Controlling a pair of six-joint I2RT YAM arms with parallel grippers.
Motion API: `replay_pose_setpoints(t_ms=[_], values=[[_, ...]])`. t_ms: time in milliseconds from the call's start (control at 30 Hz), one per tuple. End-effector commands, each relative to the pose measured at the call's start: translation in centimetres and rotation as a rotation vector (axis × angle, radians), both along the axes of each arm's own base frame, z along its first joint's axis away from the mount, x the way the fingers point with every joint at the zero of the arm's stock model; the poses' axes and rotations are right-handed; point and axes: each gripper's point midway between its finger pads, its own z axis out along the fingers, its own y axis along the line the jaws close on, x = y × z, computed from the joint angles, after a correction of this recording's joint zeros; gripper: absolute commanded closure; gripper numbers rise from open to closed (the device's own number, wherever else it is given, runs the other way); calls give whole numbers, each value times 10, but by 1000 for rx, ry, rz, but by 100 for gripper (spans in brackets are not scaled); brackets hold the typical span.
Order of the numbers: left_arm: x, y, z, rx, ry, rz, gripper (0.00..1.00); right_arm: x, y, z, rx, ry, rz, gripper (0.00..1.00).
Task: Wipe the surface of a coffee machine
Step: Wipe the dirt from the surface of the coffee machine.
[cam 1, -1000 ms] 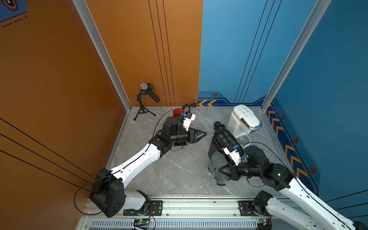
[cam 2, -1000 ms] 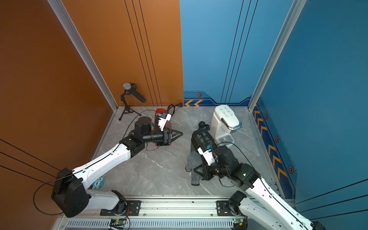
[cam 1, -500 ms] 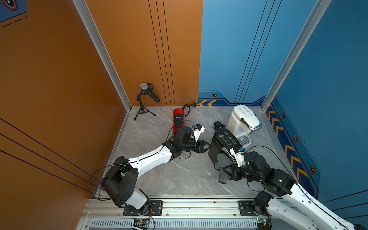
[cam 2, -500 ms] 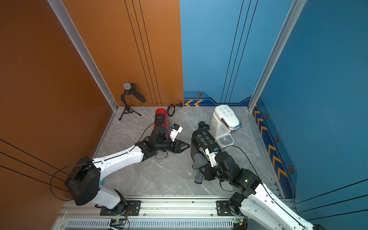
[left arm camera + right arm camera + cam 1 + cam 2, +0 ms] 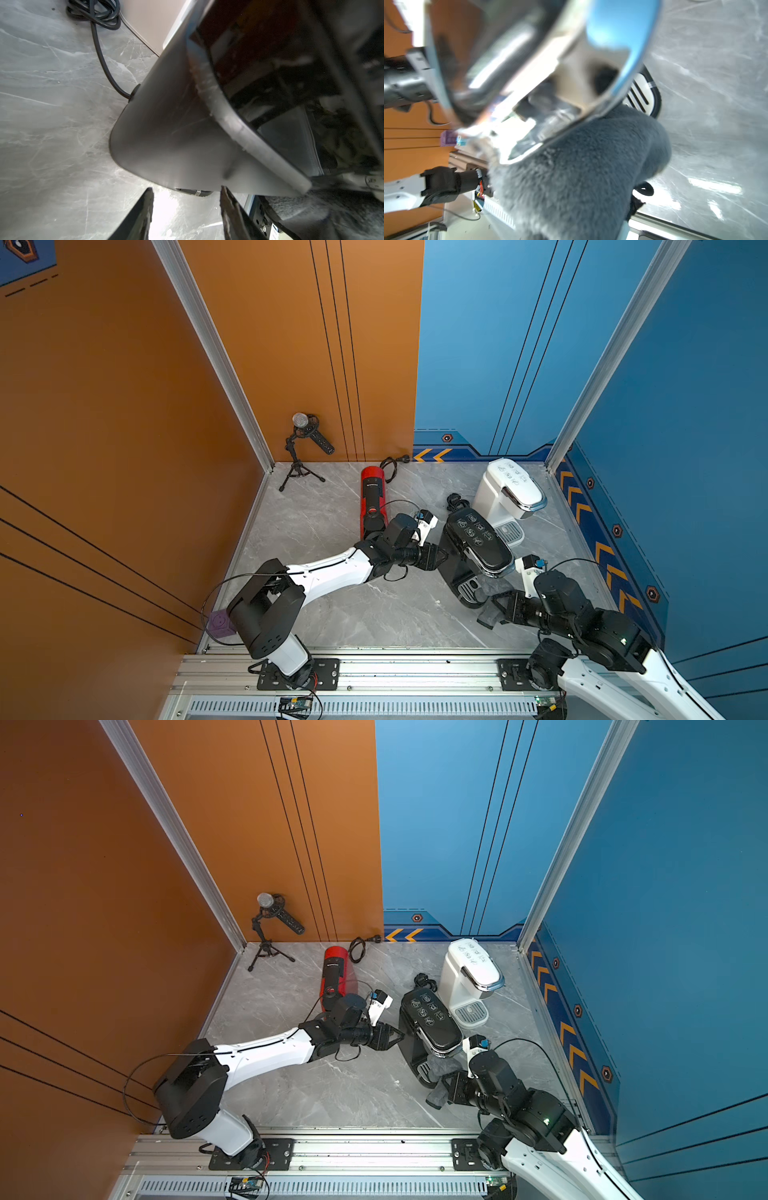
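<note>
Finding the middle coffee machine (image 5: 478, 537) standing near the centre of the table (image 5: 332, 614), with a second machine (image 5: 507, 489) sitting just behind it and to its right, near the back right corner. Noting a third machine (image 5: 372, 497) sitting to the left of both, and a microphone stand (image 5: 301, 456) behind that in the back left corner. Seeing the left gripper (image 5: 436, 556) reaching just beside the middle coffee machine on its left, and the cloth (image 5: 486, 620) touching its front, at the right gripper (image 5: 496, 608).

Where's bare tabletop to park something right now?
Free: front centre, between left arm and grey cloth; back left, between microphone stand and red machine; strip between white machine and blue wall. Crowded: black machine, hemmed by left gripper and right gripper.
</note>
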Motion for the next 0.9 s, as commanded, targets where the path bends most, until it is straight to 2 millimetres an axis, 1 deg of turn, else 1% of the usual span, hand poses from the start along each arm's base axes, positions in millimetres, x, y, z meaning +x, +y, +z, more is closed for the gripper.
replay_pose_setpoints(t_ms=[0,33,167,267,333,433,533,633,700,733,767,867], values=[[3,-6,5,-6,-35,24,47,9,-21,-34,-59,32,-160,98],[3,-6,4,-4,-35,29,47,17,-19,-38,-32,8,-189,99],[4,-7,-3,0,-20,45,47,48,3,-40,155,-99,-210,99],[8,-8,-8,-8,-1,71,47,63,12,-41,279,-144,-212,99],[11,-9,-12,-9,17,86,47,69,12,-40,324,-149,-204,99],[16,-13,-15,-19,24,98,47,74,18,-33,393,-162,-153,99],[24,-15,-18,-20,32,117,47,87,25,-21,463,-203,-125,98],[34,-16,-18,-35,41,137,47,100,38,-10,554,-237,-89,99],[38,-14,-22,-32,50,150,47,106,46,-4,582,-254,-57,99],[46,-18,-12,-51,34,153,47,109,51,-2,587,-256,-41,99],[51,-18,-12,-52,32,159,47,112,54,-2,582,-254,-31,99],[64,-17,-11,-53,23,178,47,118,62,-10,523,-245,-22,99]])
